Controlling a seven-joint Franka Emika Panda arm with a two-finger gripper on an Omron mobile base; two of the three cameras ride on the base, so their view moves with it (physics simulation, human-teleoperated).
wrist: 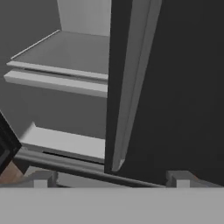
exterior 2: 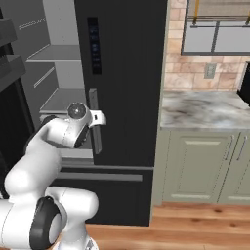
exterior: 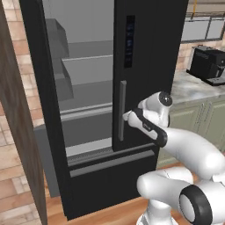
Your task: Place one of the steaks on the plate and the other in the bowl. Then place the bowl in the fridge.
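While the fridge (exterior: 145, 66) stands ajar beside a marble counter (exterior 2: 205, 110), jaws gape released.

fridge (exterior: 145, 52) | tall, black | left door open | grey shelves bare | right door shut

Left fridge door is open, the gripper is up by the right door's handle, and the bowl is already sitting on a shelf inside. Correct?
Not quite. The fridge shelves are bare in the left base view, so no bowl sits inside. The rest holds: the left door is open and the gripper is open by the right door's handle.
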